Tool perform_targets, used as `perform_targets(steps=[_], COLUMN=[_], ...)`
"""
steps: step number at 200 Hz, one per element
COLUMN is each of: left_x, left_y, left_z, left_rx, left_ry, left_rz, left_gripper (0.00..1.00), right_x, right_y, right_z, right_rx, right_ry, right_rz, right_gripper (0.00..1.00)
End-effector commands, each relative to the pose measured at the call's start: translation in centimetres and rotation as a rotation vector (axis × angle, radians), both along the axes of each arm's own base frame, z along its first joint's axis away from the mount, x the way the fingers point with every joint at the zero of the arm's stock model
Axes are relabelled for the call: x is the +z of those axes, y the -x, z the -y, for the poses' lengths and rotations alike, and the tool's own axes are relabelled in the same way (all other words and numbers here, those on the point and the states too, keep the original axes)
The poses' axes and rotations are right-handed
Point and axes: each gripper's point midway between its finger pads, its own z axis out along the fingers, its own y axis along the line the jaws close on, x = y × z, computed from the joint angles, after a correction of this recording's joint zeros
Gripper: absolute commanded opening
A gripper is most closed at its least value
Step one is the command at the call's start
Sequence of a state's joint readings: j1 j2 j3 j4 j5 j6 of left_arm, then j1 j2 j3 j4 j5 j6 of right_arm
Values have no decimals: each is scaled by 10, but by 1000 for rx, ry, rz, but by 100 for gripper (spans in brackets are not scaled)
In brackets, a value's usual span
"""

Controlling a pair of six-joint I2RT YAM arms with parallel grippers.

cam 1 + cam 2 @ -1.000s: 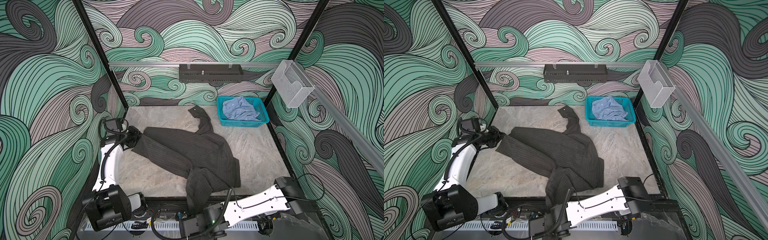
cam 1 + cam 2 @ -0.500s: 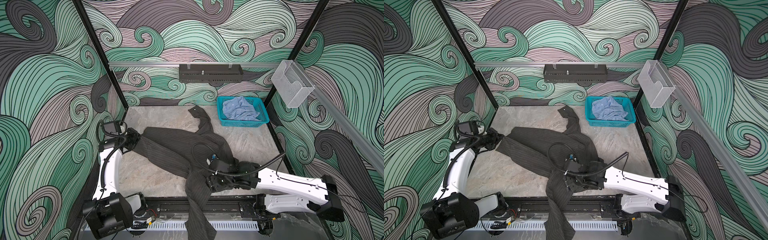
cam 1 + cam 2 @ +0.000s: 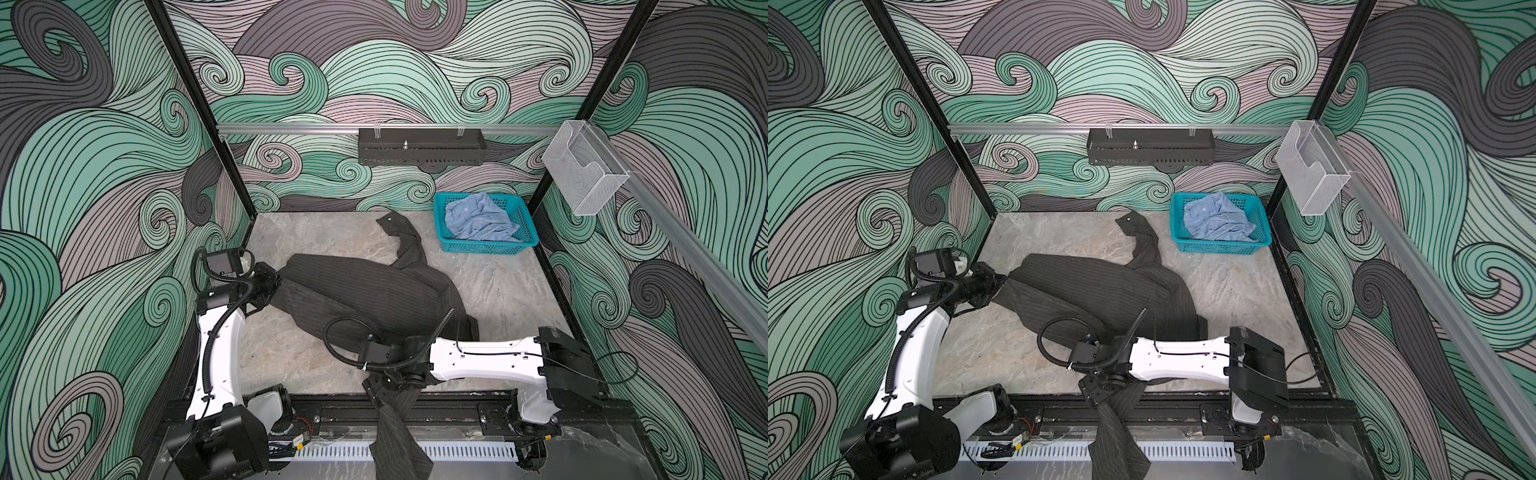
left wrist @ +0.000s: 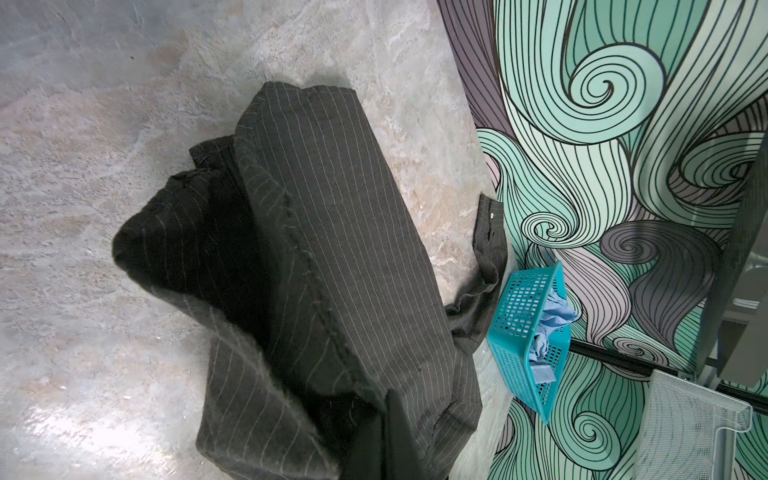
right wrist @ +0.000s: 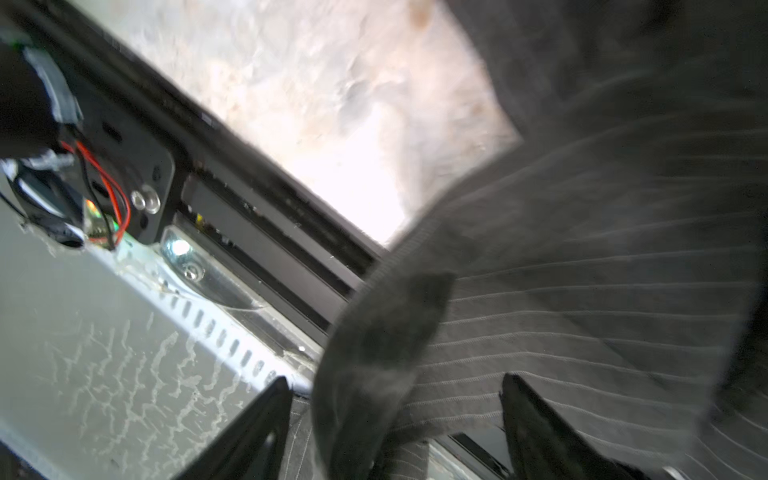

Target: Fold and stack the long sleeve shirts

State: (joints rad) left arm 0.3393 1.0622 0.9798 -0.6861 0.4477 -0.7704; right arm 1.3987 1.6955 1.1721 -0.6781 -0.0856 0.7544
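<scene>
Bare marble (image 3: 511, 291) rightward; left fingers (image 3: 270, 286) tight on edge of grey shirt (image 3: 365, 291), right fingers (image 5: 253, 428) wide astride overhanging sleeve (image 3: 395, 436).

Walls (image 3: 374, 75) on the left, far and right carry a swirling wave print in teal, mauve and dark grey, meeting at black corner posts (image 3: 202, 112). A silver rail (image 3: 291, 129) crosses the far wall and bears a black slotted tray (image 3: 419, 147). A white wire-mesh holder (image 3: 582, 174) hangs at far right. The floor (image 3: 511, 291) is pale marbled stone, evenly lit.
</scene>
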Motion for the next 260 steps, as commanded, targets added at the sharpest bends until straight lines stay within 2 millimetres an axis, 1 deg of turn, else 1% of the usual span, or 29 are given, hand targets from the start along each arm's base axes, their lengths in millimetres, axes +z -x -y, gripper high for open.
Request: perform_targets(steps=[1, 7, 12, 26, 33, 44, 59, 74, 78, 83, 86, 91, 99, 110, 119, 128, 151, 168, 174, 182, 187, 191, 195, 205, 217, 228, 235, 242, 260], left_x=[1, 2, 1, 1, 0, -2, -6, -11, -14, -15, -17, -19, -23, -27, -31, -33, -40, -39, -36, -33, -28, -25, -21, -10, 5, 10, 12, 12, -1], left_y=[8, 9, 10, 13, 15, 19, 26, 34, 37, 40, 42, 45, 52, 60, 66, 73, 89, 101, 106, 111, 115, 117, 119, 122, 112, 100, 90, 80, 55], left_z=[-4, -4, -4, -3, -3, -2, 0, 1, 2, 2, 2, 3, 3, 4, 5, 8, 13, 11, 10, 8, 7, 5, 4, 1, 2, 2, 3, 6, 15], left_rx=[24, 26, 29, 33, 36, 41, 46, 57, 61, 66, 67, 72, 79, 85, 88, 92, 103, 124, 137, 149, 158, 168, 173, 175, 159, 145, 126, 99, 1], left_ry=[-24, -25, -24, -23, -23, -21, -19, -23, -22, -24, -25, -27, -32, -41, -44, -42, -31, -48, -62, -75, -89, -99, -109, -131, -136, -118, -105, -92, -94], left_rz=[-6, -3, -3, 3, 4, 5, 4, -2, -8, -10, -14, -16, -26, -33, -37, -40, -63, -89, -96, -102, -101, -109, -116, -122, -67, -35, -23, -22, -95], left_gripper=[0, 0, 0, 0, 0, 0, 0, 0, 0, 0, 0, 0, 0, 2, 5, 11, 35, 52, 63, 74, 84, 89, 91, 93, 93, 85, 80, 78, 74], right_x=[-1, 0, 1, 7, 10, 15, 19, 18, 16, 15, 14, 14, 13, 19, 26, 36, 67, 86, 89, 91, 91, 90, 87, 80, 68, 55, 47, 38, 13], right_y=[21, 28, 34, 49, 61, 80, 114, 143, 150, 154, 156, 156, 152, 138, 121, 102, 43, -1, -17, -37, -49, -57, -66, -86, -105, -119, -128, -136, -155], right_z=[-10, -10, -9, -3, -1, 2, 3, 9, 12, 16, 18, 22, 29, 36, 43, 50, 76, 104, 115, 131, 142, 151, 161, 182, 203, 217, 221, 223, 224], right_rx=[31, 51, 67, 122, 169, 256, 384, 490, 511, 525, 529, 529, 517, 470, 418, 352, 135, -54, -125, -221, -283, -328, -382, -515, -653, -747, -784, -820, -888], right_ry=[-7, -6, -3, 13, 18, 16, 3, 10, 14, 22, 28, 31, 31, 7, -18, -48, -125, -174, -180, -174, -164, -151, -133, -93, -49, 6, 27, 43, 67], right_rz=[-50, -50, -46, -25, -21, -9, -35, -66, -74, -78, -77, -67, -43, 16, 74, 117, 224, 286, 293, 306, 314, 318, 320, 311, 282, 256, 234, 205, 120], right_gripper=[47, 34, 25, 7, 0, 0, 0, 0, 10, 35, 44, 53, 60, 67, 70, 72, 72, 74, 75, 75, 75, 74, 74, 72, 69, 68, 68, 67, 64])
